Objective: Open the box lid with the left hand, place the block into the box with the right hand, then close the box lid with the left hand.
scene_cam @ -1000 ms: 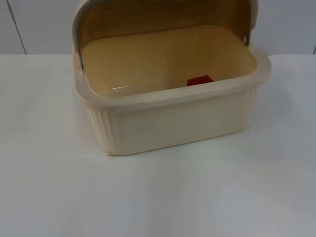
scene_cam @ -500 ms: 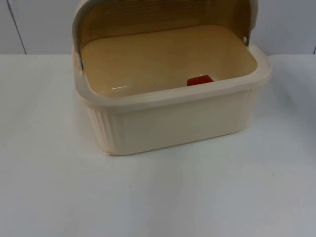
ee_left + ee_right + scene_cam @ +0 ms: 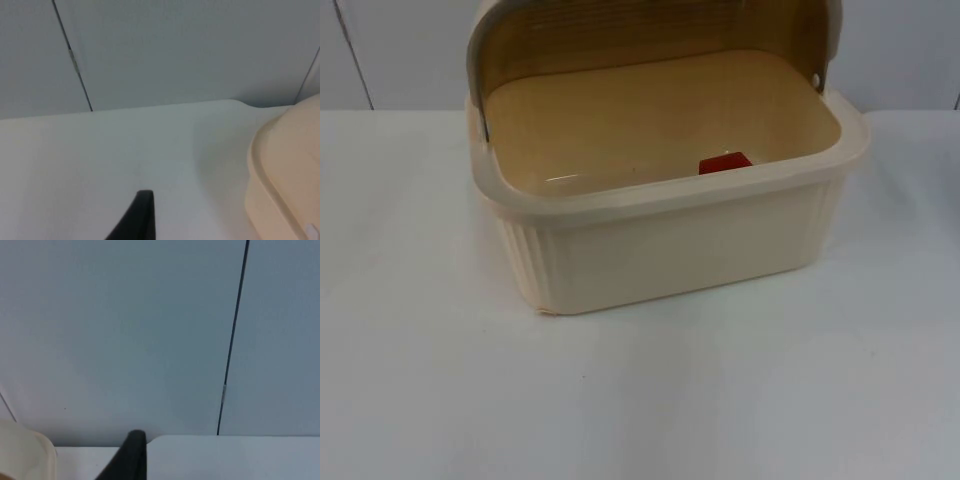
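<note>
A cream ribbed box stands on the white table in the top view. Its cream lid is swung up and back, leaving the box open. A red block lies on the box floor near the front wall, partly hidden by the rim. My left gripper hangs over bare table to the left of the box, apart from it. My right gripper faces the grey wall, and a corner of the box shows beside it.
The grey partition wall closes the table behind the box. White table stretches in front of the box and to both sides of it.
</note>
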